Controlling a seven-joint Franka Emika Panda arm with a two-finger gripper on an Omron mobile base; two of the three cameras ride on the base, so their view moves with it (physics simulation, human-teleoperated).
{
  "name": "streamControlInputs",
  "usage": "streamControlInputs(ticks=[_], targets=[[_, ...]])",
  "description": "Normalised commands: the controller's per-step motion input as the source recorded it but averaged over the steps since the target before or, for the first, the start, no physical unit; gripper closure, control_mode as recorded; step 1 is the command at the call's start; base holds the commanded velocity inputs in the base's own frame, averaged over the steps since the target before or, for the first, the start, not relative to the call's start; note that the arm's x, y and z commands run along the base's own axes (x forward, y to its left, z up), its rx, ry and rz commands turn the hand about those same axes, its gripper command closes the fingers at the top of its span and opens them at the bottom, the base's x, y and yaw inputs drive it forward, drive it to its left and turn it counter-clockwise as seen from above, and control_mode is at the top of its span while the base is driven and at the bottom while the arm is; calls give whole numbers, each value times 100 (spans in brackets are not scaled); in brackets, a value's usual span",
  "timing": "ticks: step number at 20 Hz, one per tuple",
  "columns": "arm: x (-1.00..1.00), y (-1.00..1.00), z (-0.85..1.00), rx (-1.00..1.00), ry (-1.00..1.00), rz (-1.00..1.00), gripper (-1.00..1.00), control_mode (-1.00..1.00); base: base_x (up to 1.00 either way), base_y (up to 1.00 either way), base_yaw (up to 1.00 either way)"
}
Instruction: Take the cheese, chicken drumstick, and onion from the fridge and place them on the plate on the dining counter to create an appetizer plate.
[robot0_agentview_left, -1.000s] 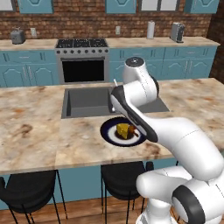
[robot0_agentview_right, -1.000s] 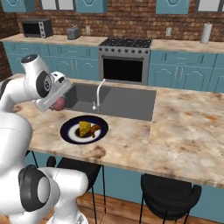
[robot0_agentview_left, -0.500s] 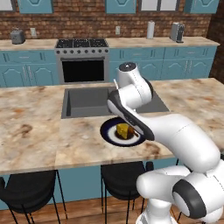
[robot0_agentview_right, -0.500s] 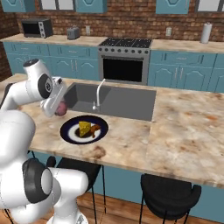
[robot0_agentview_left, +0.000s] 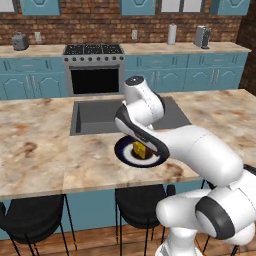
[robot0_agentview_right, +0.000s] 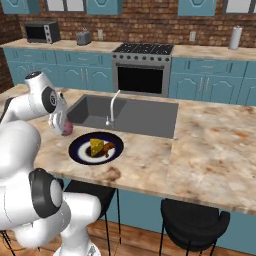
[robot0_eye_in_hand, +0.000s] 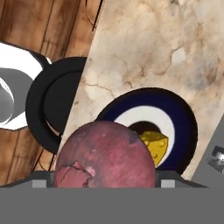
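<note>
Clamped around the onion (robot0_agentview_right: 65, 127), my claw (robot0_eye_in_hand: 105, 181) has come lower and nearer the plate (robot0_agentview_right: 80, 154) than a second ago. Cheese (robot0_agentview_right: 96, 146) and chicken drumstick (robot0_agentview_right: 108, 147) lie unmoved on that plate, on the dining counter (robot0_agentview_right: 210, 155).

Brick wall (robot0_agentview_left: 100, 20) (teal cabinets (robot0_agentview_right: 210, 80))

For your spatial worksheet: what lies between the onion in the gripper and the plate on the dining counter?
Nothing: in the right base view, bare dining counter separates the onion from the plate.
</note>
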Motion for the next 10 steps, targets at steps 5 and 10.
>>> streamControlInputs(ticks=[5, 10], targets=[[19, 21, -53, -1, 0, 3, 100, -100, 0, 0, 0], [17, 1, -57, -4, -4, 0, 100, -100, 0, 0, 0]])
